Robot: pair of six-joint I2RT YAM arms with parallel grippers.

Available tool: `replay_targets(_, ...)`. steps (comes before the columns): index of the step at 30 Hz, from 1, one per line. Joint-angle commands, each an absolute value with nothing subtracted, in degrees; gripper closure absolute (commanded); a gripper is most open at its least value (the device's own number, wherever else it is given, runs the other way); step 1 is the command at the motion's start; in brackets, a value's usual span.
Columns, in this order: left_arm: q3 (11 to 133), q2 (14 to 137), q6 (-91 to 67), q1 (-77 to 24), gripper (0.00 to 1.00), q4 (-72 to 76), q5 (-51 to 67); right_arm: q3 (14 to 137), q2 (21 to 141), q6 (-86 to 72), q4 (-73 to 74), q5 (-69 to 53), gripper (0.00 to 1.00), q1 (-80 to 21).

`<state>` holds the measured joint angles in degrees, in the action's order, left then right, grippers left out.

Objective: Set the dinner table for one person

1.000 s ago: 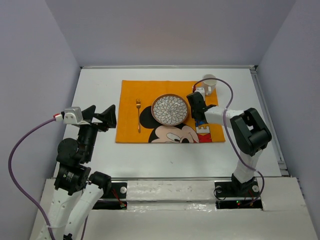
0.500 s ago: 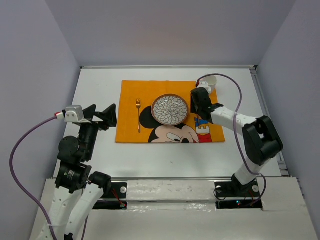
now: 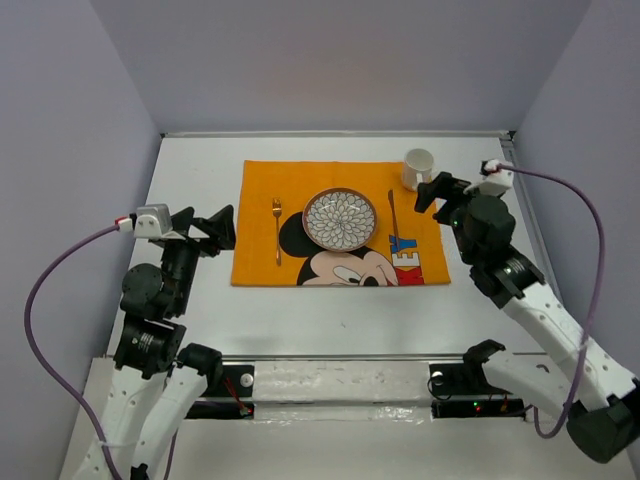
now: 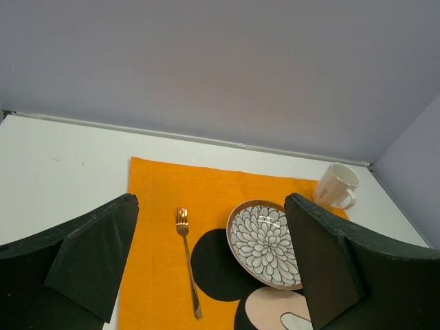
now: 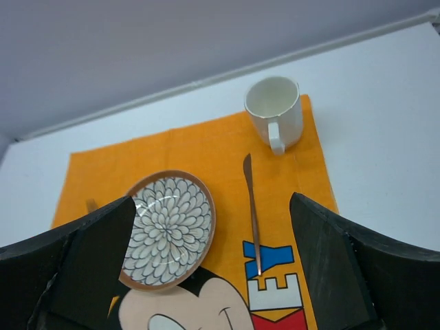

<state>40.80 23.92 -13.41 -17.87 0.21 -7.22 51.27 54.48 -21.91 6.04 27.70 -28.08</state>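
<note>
Close to finished, by the look of it. On the dinner table, broad and white beneath both arms, toward its far middle: an orange mat, with a patterned plate at the centre, a fork to the left, a knife to the right, and a white mug upright at the far right corner, handle toward the near side. Nothing clamped anywhere: left gripper spread wide and empty beside the mat's left edge; right gripper likewise spread wide and empty, just near-right of the mug. Perhaps left to add: a spoon or napkin, though none in view. Hard to tell whether the mug's base sits wholly on the mat. Near edge of the mat cut off in both wrist views. Fork almost hidden behind a finger in the right wrist view; knife not visible in the left one.
</note>
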Motion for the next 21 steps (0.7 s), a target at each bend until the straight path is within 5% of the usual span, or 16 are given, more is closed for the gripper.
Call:
replay_targets(1, 40.3, 25.0, -13.1, -17.3, 0.01, 3.3, -6.4, 48.3, 44.1, -24.2, 6.5, 29.4, 0.0, -27.8)
replay_targets(8, 40.3, 26.6, -12.8, -16.3, 0.01, 3.0, -7.6, 45.4, 29.0, -23.6, 6.5, 24.9, 0.0, -27.8)
replay_targets(21, 39.9, 26.9, -13.2, -14.5, 0.01, 4.0, -4.5, 44.2, 19.0, -21.5, 6.9, 26.5, 0.0, -27.8)
